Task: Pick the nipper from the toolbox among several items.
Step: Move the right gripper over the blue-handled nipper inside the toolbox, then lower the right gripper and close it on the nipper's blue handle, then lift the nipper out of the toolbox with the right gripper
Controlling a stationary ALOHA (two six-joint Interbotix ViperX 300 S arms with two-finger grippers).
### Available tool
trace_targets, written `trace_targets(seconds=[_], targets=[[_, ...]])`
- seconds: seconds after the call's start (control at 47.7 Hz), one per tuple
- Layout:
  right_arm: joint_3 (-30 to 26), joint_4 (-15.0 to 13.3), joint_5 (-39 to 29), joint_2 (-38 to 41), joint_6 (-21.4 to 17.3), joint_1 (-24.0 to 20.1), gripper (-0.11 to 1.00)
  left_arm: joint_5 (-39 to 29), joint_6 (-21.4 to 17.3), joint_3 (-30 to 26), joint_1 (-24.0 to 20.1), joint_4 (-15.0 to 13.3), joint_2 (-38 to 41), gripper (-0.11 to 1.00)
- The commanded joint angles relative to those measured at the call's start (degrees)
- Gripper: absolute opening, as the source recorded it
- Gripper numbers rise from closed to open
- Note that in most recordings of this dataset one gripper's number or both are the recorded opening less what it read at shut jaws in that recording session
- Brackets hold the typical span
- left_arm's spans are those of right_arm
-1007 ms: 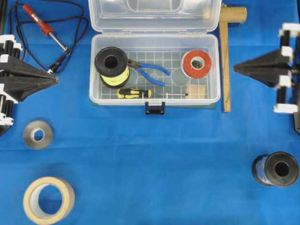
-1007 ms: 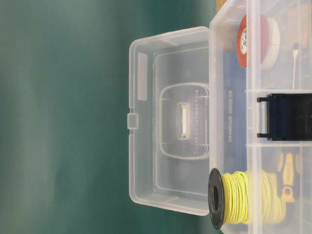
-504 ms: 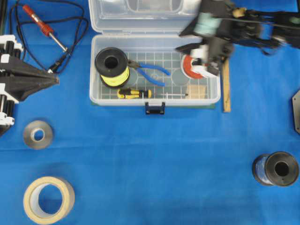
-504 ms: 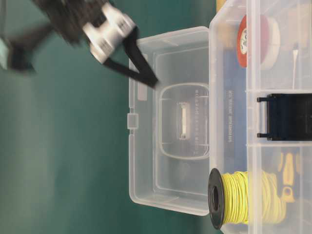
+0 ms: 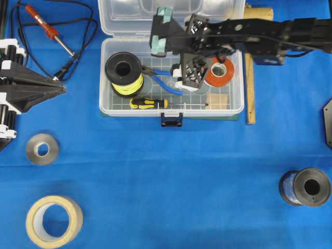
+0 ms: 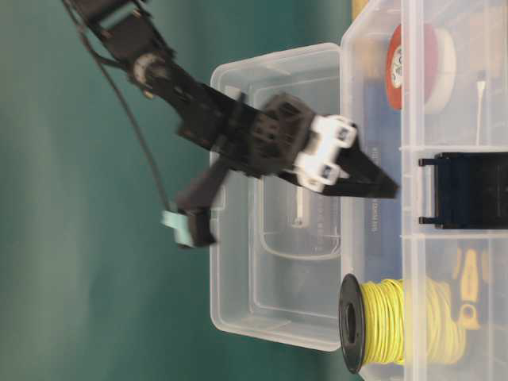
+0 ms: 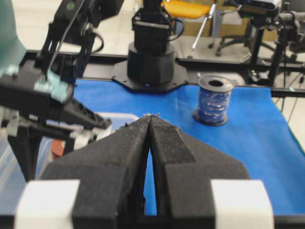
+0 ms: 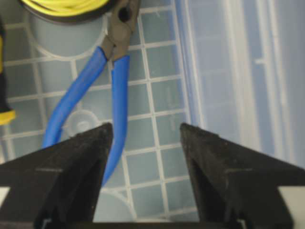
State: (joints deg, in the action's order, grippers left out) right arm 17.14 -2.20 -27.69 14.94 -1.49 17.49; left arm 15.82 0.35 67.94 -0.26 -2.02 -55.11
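While the right gripper hangs above with fingers apart, the blue-handled nipper lies mid-toolbox, jaws against a yellow wire spool, screwdriver along the front wall; the left gripper is closed.

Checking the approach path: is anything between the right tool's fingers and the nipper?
No. In the right wrist view the open right tool has the nipper right ahead; one nipper handle already reaches between the fingers.
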Motion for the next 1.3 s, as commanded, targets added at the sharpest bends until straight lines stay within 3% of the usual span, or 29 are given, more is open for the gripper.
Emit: trace_targets(seconds=[0.0,0.462,0.546,0.692,0.902,1.28], targets=[[-1.8,0.1,0.3,0.2,-0.1,0.2,0.61,0.3,0.1,-0.4,-0.1,-0.1,0.4,0.00],[-1.4,1.3,3.3,5.0,-0.4,-0.4,0.57,0.0,0.1,-0.2,-0.1,-0.1,0.4,0.00],[-1.3,1.5,3.4,5.3,-0.5,-0.8,0.48,-0.1,0.1,-0.2,-0.1,-0.1,0.3,0.00],[-1.3,1.6,3.3,5.0,-0.4,-1.4,0.13,-0.4,0.3,-0.2,-0.1,-0.1,0.0,0.00],[-0.5,1.7,3.2,0.2,-0.7,-1.2,0.13,-1.0,0.3,-0.2,-0.1,-0.2,-0.1,0.00],[1.5,1.7,0.4,-15.3,-1.0,-0.6,0.13,-1.2,0.3,-0.2,-0.4,-0.2,-0.3,0.00]])
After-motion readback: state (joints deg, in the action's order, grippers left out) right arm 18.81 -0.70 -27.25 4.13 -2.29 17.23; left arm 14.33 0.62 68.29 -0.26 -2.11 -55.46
